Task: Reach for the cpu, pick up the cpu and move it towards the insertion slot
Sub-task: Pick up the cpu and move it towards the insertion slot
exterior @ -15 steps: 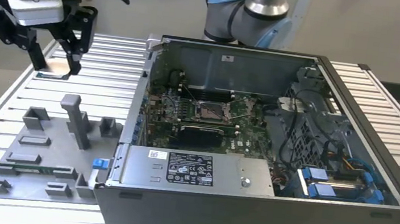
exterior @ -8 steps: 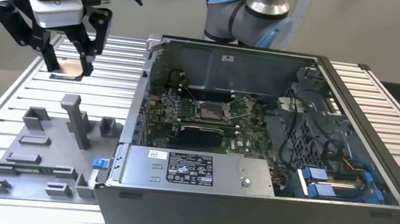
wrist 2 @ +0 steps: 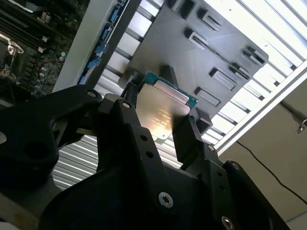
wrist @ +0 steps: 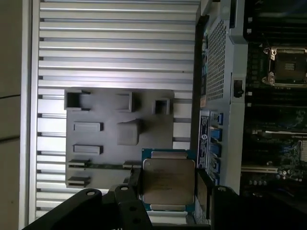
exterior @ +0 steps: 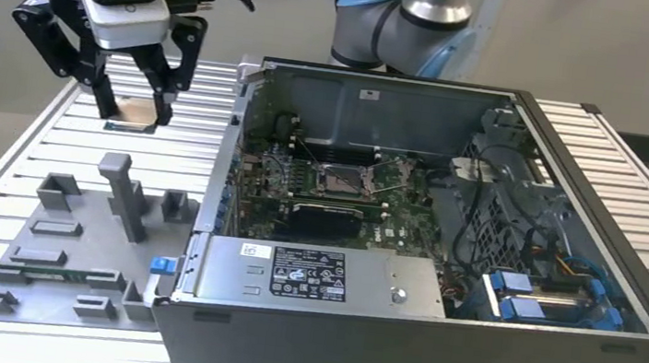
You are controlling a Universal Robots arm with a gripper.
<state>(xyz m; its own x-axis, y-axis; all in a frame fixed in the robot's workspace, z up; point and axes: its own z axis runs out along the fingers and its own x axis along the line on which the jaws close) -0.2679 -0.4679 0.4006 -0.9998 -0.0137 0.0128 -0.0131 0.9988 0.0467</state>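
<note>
Now gripper point(exterior: 135, 115) clamped on cpu point(wrist: 168, 182), held aloft near tray point(exterior: 62, 298): carry step. Insertion slot point(exterior: 343, 180) well apart; likely needs clearance over case wall point(exterior: 230, 142), chip level.

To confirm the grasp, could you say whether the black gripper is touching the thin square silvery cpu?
Touching. In the second wrist view the black gripper clamps the thin square silvery cpu on opposite edges, with no gap.
</note>
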